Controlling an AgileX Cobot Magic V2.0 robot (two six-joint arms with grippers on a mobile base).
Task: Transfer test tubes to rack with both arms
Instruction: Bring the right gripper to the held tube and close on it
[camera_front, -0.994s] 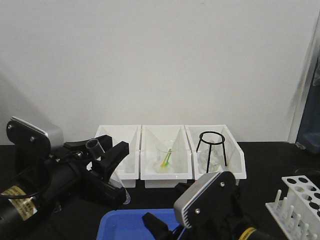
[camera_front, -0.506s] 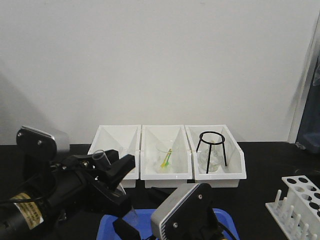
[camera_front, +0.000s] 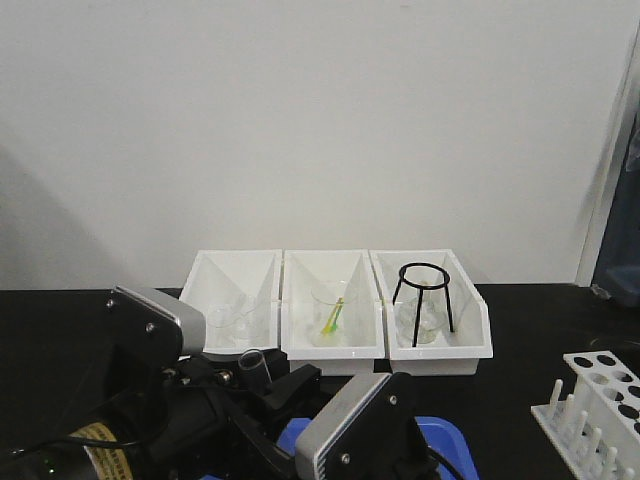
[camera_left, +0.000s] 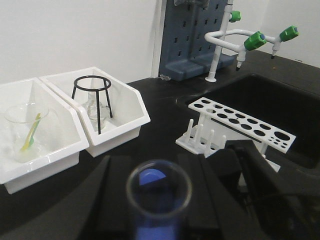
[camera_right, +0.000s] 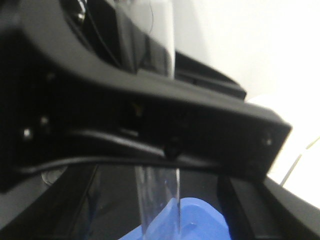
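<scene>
Left wrist view: L gripper (camera_front: 258, 388) clamped on a test tube (camera_left: 158, 200), tilted, rim up betw. its fingers. R gripper (camera_front: 360, 430) just beside it; can't make out its opening. Rack (camera_left: 240, 125) ahead-right, well apart.

I see three white slope-fronted plastic bins (camera_front: 335, 350) side by side at the back, against the wall. The left one holds a clear glass beaker (camera_front: 232, 320). The middle one holds a clear beaker with a yellow-green stick (camera_front: 330, 315). In the right one a black wire tripod stand (camera_front: 424, 292) stands over what looks like a glass flask (camera_left: 95, 102). The small white plastic rack (camera_front: 598, 395) stands front right, well apart from the bins. The blue plastic tray (camera_front: 445, 445) lies front centre, left of the rack.
</scene>
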